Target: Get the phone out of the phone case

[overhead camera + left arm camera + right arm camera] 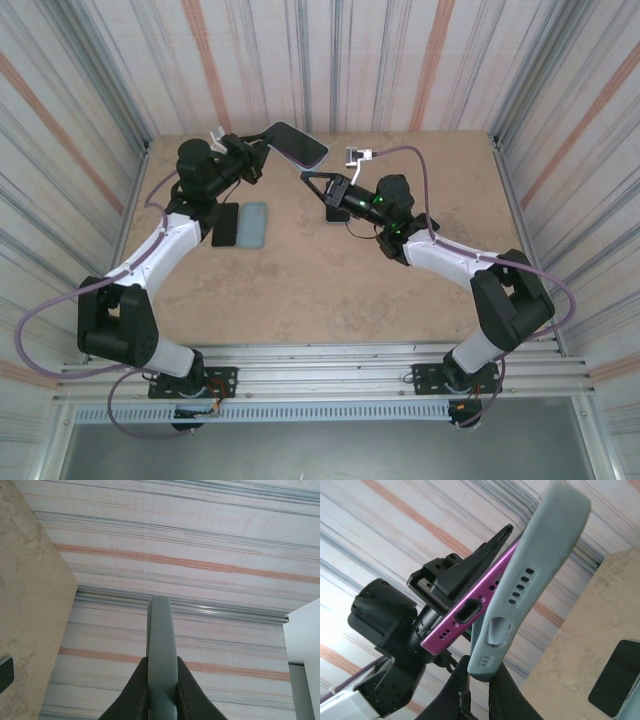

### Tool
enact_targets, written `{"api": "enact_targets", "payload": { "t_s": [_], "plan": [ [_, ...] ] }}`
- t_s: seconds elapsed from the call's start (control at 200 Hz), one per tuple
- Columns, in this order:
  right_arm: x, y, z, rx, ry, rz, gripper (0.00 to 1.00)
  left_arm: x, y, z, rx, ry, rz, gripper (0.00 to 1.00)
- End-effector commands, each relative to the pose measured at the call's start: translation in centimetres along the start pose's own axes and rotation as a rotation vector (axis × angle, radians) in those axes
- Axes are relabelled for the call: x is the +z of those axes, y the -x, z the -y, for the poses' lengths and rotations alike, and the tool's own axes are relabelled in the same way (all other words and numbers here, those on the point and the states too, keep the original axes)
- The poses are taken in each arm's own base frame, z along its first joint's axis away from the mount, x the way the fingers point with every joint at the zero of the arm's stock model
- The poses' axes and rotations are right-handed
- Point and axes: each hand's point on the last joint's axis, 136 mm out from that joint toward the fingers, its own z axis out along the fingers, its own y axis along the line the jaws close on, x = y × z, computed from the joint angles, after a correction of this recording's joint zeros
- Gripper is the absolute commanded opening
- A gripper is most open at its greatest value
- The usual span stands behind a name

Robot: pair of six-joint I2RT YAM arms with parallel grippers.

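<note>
The tan speckled counter (330,290) spans the middle of the overhead view. At upper centre, above it, the left hand (262,140) is clenched on the purple-edged phone (465,620), held in the air. The right hand (479,682) is clenched on the bottom end of the grey-blue silicone case (540,555), which gapes off the phone there. A black slab (225,225) lies left of centre.
</note>
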Motion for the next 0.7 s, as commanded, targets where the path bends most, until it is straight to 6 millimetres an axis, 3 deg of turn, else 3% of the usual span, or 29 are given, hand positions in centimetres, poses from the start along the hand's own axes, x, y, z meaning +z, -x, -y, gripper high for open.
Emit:
{"api": "enact_targets", "payload": {
  "t_s": [0.0,0.135,0.341,0.576,0.691],
  "plan": [
    [-0.8,-2.3,5.8,0.040,-0.210,-0.086,0.13,-3.0,-5.7,8.9,0.046,-0.224,-0.173,0.03],
    [-0.7,-1.0,4.3,0.035,-0.155,-0.043,0.17,-2.8,-5.5,7.7,0.061,-0.188,-0.166,0.03],
    [-1.6,-0.2,2.2,-0.032,-0.101,-0.065,0.34,-2.1,-4.6,6.0,0.164,-0.149,-0.178,0.03],
    [-4.3,-0.8,0.8,-0.197,-0.086,-0.250,0.60,-1.9,-4.6,6.2,0.555,-0.132,-0.249,0.04],
    [-6.0,-1.1,0.1,-0.310,-0.073,-0.365,0.65,-2.0,-5.1,6.1,0.731,-0.150,-0.334,0.06]
  ]
}}
